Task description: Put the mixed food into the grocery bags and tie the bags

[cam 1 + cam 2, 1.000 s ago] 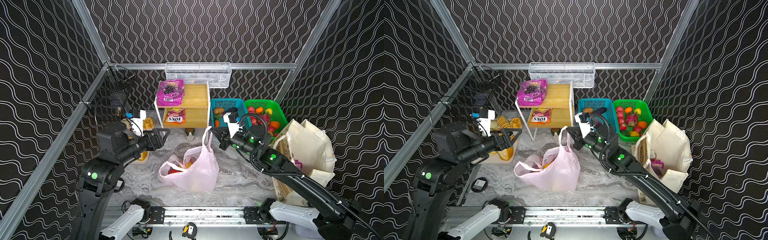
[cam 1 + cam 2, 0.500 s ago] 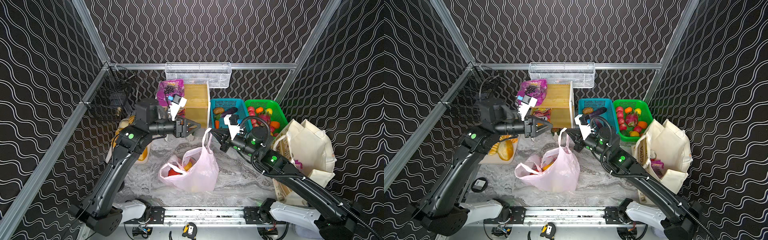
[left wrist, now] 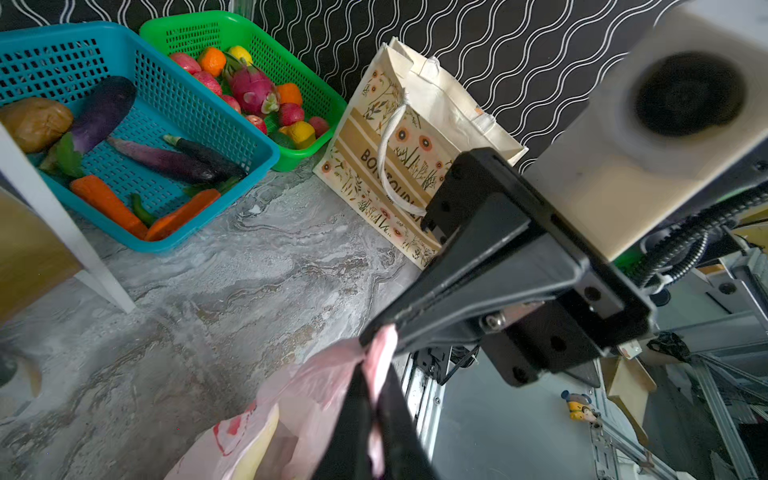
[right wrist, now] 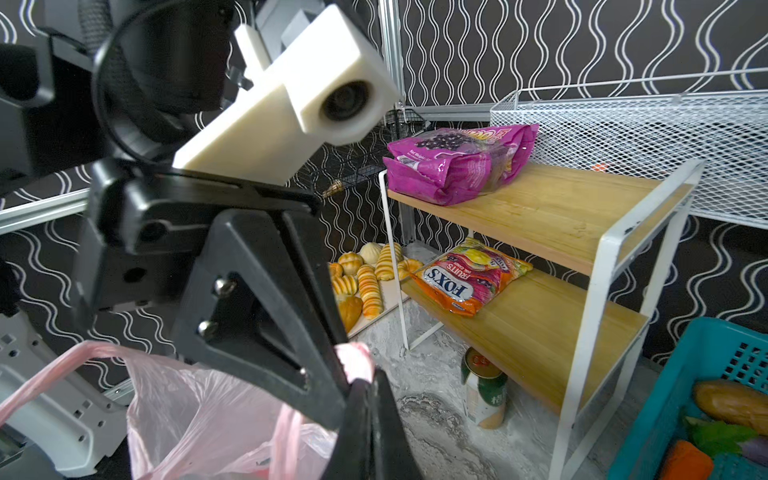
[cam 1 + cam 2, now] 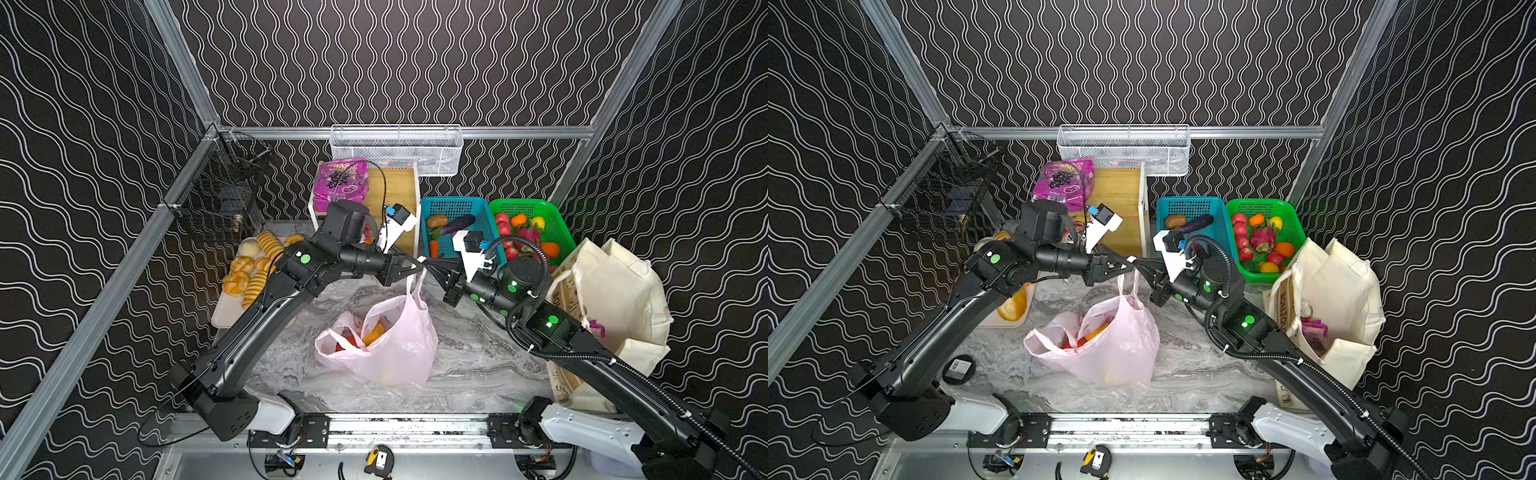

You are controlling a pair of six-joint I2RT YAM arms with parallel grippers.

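Arms reach inward, tips meeting | left gripper [image 5: 417,267], right gripper [image 5: 429,262] both pinched on pink bag [image 5: 399,353] handle [image 5: 414,286] | bag holds red, orange food [image 5: 371,337] | tote [image 5: 623,291] holds pink pouch [image 5: 1314,332]

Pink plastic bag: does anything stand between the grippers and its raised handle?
Nothing visible does. The left gripper and right gripper are both shut on the raised handle of the pink plastic bag, with their tips close together.
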